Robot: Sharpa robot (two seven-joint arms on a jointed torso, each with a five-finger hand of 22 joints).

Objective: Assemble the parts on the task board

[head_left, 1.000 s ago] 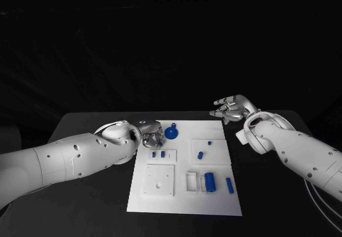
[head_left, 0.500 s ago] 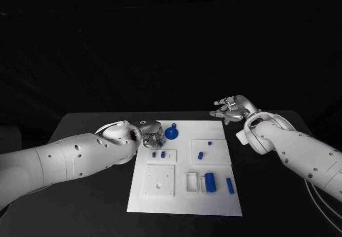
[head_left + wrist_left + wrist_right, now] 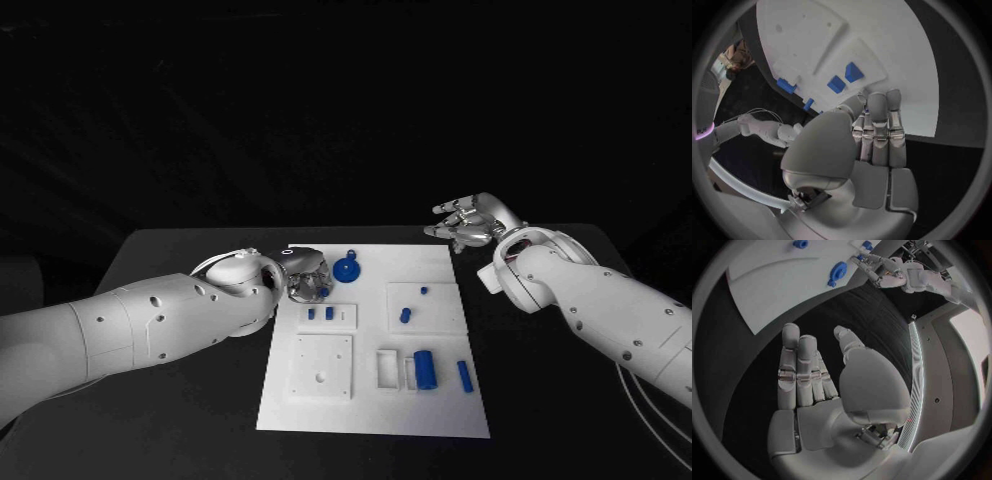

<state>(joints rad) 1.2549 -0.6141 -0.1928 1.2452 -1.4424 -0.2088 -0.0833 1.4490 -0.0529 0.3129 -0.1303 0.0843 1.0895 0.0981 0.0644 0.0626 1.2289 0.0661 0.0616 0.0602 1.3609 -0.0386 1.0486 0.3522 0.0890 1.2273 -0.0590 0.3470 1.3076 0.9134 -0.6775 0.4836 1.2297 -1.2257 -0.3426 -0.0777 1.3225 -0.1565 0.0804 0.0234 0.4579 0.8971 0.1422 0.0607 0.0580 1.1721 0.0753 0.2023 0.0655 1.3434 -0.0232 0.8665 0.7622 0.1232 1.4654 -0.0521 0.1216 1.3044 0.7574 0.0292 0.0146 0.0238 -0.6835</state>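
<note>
hands parted, only the left over the board

black table [image 3: 173, 400] under a dark room, with the white task board [image 3: 375, 400] lying in the middle of it. on the board sit the blue parts: a round piece with a stem [image 3: 348, 268] near the far edge, two small blocks [image 3: 329, 313] side by side just left of centre, a small dot [image 3: 424, 290] and a short peg [image 3: 405, 315] on a raised square to the right, and nearer the robot a fat cylinder [image 3: 426, 367] standing beside a white open frame [image 3: 388, 368], with a slim bar [image 3: 464, 375] just right of it.

left hand [image 3: 304, 274] hovers at the board's far left edge, close to the round piece but apart from it; in the left wrist view its fingers [image 3: 878, 132] lie straight and together, pointing at the board's edge near the two blocks, with a small blue piece between thumb and fingertips. right hand [image 3: 467, 223] is raised beyond the board's far right corner, over bare table; in the right wrist view its fingers [image 3: 798, 370] are extended, thumb apart, palm empty.
</note>
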